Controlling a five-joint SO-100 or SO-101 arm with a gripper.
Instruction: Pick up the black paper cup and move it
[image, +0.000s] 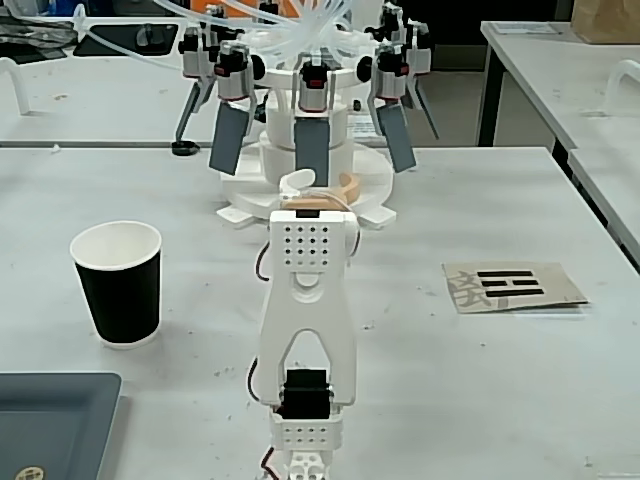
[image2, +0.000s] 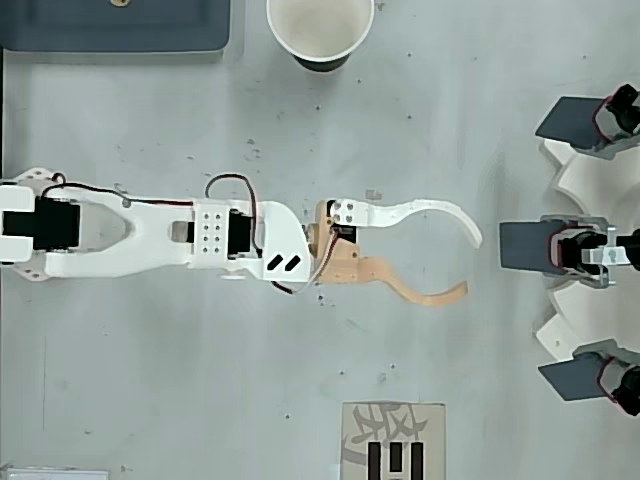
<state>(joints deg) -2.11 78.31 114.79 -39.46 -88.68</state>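
A pale grey tabletop (image: 480, 380) fills both views, lightly speckled, with further tables behind it in the fixed view. At its far end in the fixed view stands a white round rig (image: 305, 130) carrying several dark flat paddles and clear tubing; in the overhead view the same rig sits at the right edge. The white arm (image2: 150, 235) stretches across the middle of the tabletop, reaching toward that rig. A dark grey tray (image: 50, 420) lies at the lower left corner of the fixed view. The black paper cup (image: 118, 284) stands upright on the tabletop, white inside showing, well apart from the arm and near the tray; in the overhead view it is at the top edge. A printed card (image: 512, 286) with black bars lies flat on the opposite side. The gripper (image2: 468, 265) has its fingers spread apart, one white (image2: 430, 211) and one tan, holding nothing.
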